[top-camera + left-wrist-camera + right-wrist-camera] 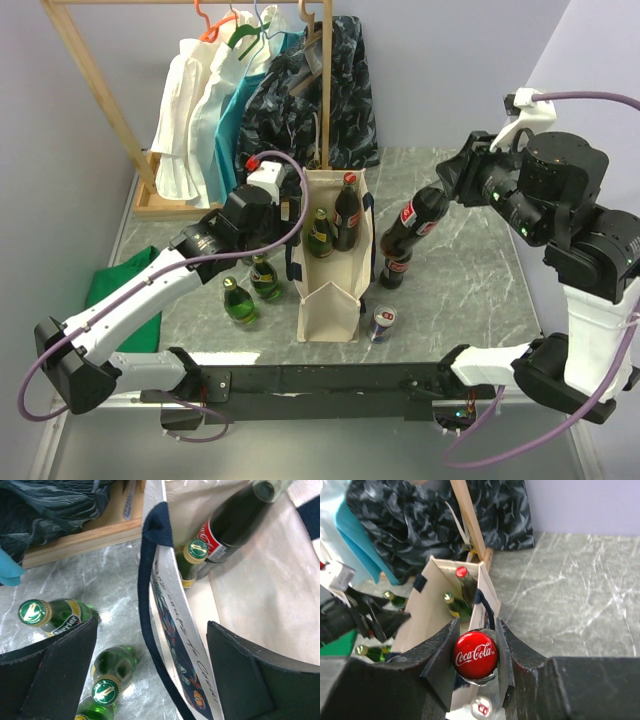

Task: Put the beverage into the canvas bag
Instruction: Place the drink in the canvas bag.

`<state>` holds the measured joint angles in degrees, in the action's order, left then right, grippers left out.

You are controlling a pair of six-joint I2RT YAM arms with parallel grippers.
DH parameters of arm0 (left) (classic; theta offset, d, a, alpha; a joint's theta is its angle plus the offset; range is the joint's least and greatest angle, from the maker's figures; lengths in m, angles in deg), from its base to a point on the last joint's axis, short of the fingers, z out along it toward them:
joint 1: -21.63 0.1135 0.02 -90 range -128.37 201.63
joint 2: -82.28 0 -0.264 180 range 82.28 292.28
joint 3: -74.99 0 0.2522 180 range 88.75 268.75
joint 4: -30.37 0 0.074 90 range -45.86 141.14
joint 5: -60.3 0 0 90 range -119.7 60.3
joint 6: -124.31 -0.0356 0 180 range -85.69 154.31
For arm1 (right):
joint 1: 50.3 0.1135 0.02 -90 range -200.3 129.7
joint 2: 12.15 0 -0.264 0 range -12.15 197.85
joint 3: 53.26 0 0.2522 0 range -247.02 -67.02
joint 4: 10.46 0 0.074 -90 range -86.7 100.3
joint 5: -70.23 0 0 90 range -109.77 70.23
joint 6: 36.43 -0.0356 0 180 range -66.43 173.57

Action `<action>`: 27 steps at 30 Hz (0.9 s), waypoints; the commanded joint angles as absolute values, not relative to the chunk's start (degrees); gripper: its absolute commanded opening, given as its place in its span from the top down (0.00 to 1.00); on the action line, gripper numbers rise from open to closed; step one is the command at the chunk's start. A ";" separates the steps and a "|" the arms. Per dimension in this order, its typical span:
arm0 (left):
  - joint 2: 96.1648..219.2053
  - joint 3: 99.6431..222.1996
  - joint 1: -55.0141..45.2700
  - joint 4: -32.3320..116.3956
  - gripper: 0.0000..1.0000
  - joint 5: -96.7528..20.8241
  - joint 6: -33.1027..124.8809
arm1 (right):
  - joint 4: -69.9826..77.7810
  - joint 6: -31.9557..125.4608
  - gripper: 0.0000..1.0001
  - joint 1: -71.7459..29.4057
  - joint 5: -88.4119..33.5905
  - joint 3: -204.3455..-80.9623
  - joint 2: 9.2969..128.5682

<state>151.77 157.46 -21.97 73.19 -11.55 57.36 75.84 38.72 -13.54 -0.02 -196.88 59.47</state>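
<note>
Tabletop nearest me is grey stone, veined like marble. Close to its near edge a small can stands upright, just right of the canvas bag, a tall, boxy cream tote with navy trim and an open mouth. On the bag's other side, two green glass bottles stand on the stone.

My left jaws are spread wide and straddle the bag's left wall. One finger hangs outside above the green bottles and the other sits inside the mouth.

Two bottles are in the bag: a green bottle with a gold cap, and beside it a taller dark cola bottle with a red label. Both their bases show inside the cloth walls. In the left wrist view the cola bottle's top is blurred and cut off at the frame edge. Printed script runs along the bag's wall there, slanted but partly readable.

My right jaws pinch the beverage, a dark glass cola bottle, just under its red cap. It is outside the bag, just to the right, tilted with its base low and toward the bag. That base hangs clear of the stone.

Farthest back is a wooden rack with soft garments on hangers: white, teal and a dark crinkled pattern.
</note>
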 commanded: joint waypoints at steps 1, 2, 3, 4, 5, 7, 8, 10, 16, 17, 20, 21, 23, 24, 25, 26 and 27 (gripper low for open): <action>149.78 156.78 -22.14 69.98 0.06 -15.02 55.58 | 54.90 38.71 1.00 -13.56 -0.17 -201.84 59.39; 149.87 156.69 -22.06 69.89 0.07 -15.37 55.49 | 54.55 38.97 1.00 -13.47 -0.26 -202.28 60.00; 149.95 156.69 -22.14 69.89 0.07 -16.42 55.32 | 53.94 39.06 1.00 -13.47 -0.43 -202.72 60.10; 150.13 156.69 -22.14 69.80 0.09 -16.95 54.97 | 52.71 39.15 1.00 -13.56 -0.61 -202.81 60.27; 150.22 156.60 -22.14 69.80 0.10 -17.57 54.70 | 51.83 39.24 1.00 -13.47 -0.78 -202.72 60.19; 150.57 156.69 -22.14 69.97 0.14 -19.50 54.35 | 49.72 39.15 1.00 -13.56 -1.66 -202.20 60.36; 151.00 156.69 -22.14 70.24 0.17 -19.94 54.26 | 49.19 39.15 1.00 -13.47 -1.93 -202.28 60.80; 151.62 156.95 -22.14 70.85 0.24 -20.91 54.08 | 48.75 39.15 1.00 -13.47 -2.63 -203.51 61.59; 151.89 156.96 -22.14 72.44 0.54 -22.32 54.08 | 46.55 39.15 1.00 -13.47 -4.03 -205.53 63.79; 151.80 156.87 -22.14 72.44 0.57 -22.41 54.08 | 46.46 39.07 1.00 -13.47 -4.56 -205.80 64.40; 151.54 156.69 -22.14 72.87 0.68 -22.41 53.82 | 46.72 38.45 1.00 -13.47 -5.88 -206.33 65.80; 151.62 156.69 -22.14 73.05 0.70 -22.50 53.56 | 46.81 38.28 1.00 -13.47 -6.14 -206.33 66.25; 151.45 156.69 -22.14 73.49 0.76 -22.50 53.56 | 47.07 37.66 1.00 -13.56 -6.85 -206.24 67.12; 151.45 156.69 -22.14 73.58 0.80 -22.50 53.56 | 47.07 37.48 1.00 -13.56 -7.63 -206.06 67.48; 151.27 156.78 -22.14 73.58 0.85 -22.50 53.56 | 46.99 36.96 1.00 -13.47 -8.08 -205.89 67.65; 151.19 156.78 -22.14 73.84 0.87 -22.50 53.56 | 46.99 36.69 1.00 -13.56 -8.43 -205.97 68.27; 151.01 156.87 -22.14 73.84 0.90 -22.32 53.56 | 46.81 36.61 1.00 -13.56 -9.21 -205.80 68.53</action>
